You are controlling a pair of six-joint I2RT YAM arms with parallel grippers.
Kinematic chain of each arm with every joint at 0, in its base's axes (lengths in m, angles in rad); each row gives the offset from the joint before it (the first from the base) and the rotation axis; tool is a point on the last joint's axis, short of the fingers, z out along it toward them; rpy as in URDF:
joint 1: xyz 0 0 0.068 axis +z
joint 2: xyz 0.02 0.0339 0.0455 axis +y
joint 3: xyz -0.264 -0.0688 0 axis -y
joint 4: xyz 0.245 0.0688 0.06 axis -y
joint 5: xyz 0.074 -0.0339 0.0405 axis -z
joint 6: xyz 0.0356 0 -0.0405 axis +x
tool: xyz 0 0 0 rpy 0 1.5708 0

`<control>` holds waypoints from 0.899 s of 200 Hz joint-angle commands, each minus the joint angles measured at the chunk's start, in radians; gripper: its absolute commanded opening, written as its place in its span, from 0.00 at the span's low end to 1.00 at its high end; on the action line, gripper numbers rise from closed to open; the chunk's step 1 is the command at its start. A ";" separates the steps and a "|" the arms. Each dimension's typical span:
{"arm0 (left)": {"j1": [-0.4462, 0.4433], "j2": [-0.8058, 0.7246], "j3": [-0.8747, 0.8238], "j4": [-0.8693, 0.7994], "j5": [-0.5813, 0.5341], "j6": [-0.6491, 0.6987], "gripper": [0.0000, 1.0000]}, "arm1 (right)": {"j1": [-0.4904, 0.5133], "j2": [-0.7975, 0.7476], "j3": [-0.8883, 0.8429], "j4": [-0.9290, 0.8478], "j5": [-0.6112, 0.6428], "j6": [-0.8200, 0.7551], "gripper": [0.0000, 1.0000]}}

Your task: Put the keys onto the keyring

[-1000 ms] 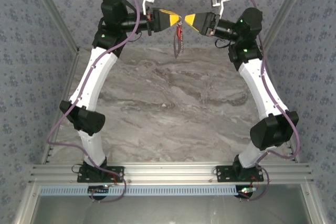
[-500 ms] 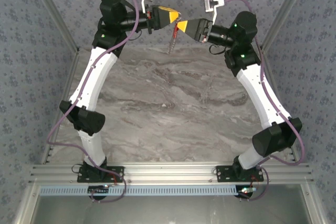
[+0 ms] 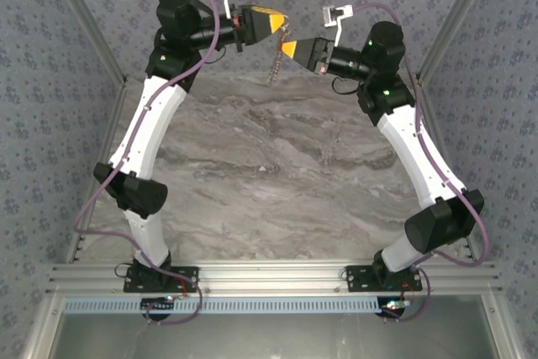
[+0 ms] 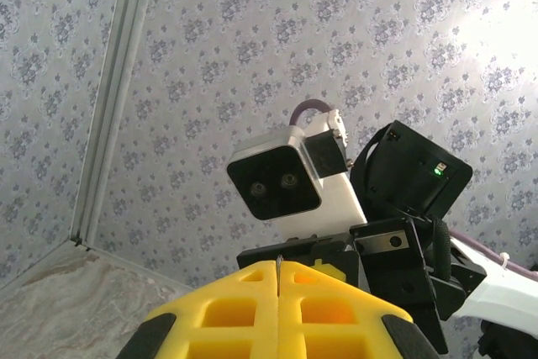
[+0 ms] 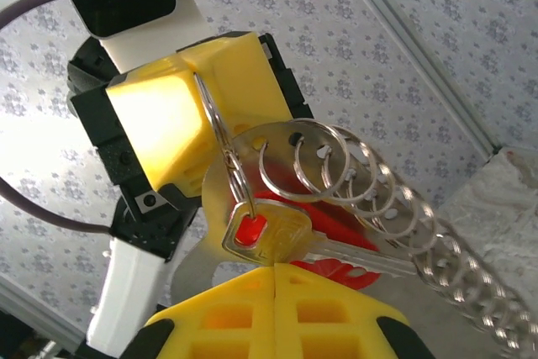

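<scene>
Both arms reach up and inward above the far edge of the marbled surface (image 3: 277, 166), their yellow tips close together in the air. The left pincer (image 3: 282, 17) sits slightly higher than the right pincer (image 3: 284, 44) in the overhead view, and a thin chain of rings (image 3: 272, 66) hangs down from between them, clear of the surface. In the right wrist view the left pincer (image 5: 210, 111) is pressed together on the keyring (image 5: 225, 153), a metal split ring whose wire runs down through the seam between its two yellow fingers. The left wrist view shows the same clamp from behind, with a thin sliver of metal standing up in the seam of the left pincer (image 4: 277, 271). A silver key (image 5: 273, 233) with a small red spot on its head hangs on the keyring, its blade pointing to the right. A red tag (image 5: 336, 241) lies just behind the key. The chain of rings (image 5: 370, 195) trails off from the keyring toward the lower right. The right pincer (image 5: 276, 273) is pressed together directly beneath the key's head. Whether it nips the key's edge or only sits just below it, I cannot tell.
</scene>
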 commanded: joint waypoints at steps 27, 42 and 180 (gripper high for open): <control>-0.002 -0.079 -0.028 0.124 -0.022 -0.042 0.00 | 0.010 -0.020 0.006 0.034 0.011 0.007 0.00; -0.002 -0.089 -0.054 0.161 -0.030 -0.060 0.00 | 0.018 -0.013 0.006 0.046 0.011 0.014 0.00; -0.002 -0.091 -0.068 0.176 -0.053 -0.061 0.00 | 0.023 -0.172 -0.045 -0.261 0.363 -0.289 0.60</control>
